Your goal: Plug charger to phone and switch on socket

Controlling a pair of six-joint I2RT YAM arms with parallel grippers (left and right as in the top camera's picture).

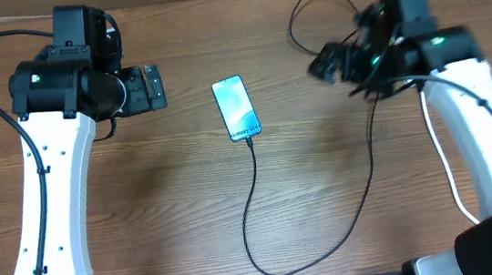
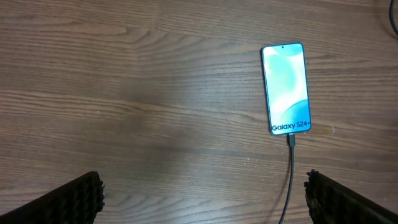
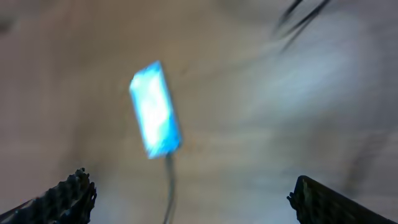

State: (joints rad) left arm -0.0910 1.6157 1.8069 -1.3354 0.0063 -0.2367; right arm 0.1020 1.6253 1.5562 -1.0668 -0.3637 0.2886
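On the left side of the wooden table (image 1: 172, 218), the left gripper (image 1: 156, 86) is seen with its jaws spread wide and nothing between them. In the left wrist view its dark ribbed fingers (image 2: 74, 199) are found at the bottom corners, with wood and the phone's cable seen between. The phone (image 1: 237, 108) is laid flat and face up near the middle of the table, to the right of that gripper and apart from it, and its lit blue screen is marked "Galaxy S24+" at the lower edge. The charger (image 1: 251, 201) is seated by its small black tip in the phone's lower edge. From there the thin black cable is led toward the front of the table, bent in a loop and carried up to the right, where it is lost under the right arm (image 1: 472, 105). The right gripper (image 1: 330, 63) is held to the right of the phone, well apart from it, and is blurred in the overhead view. In the right wrist view, also blurred, its fingers (image 3: 65, 196) are shown far apart with nothing held, and the phone is seen as a bright patch above and between them.
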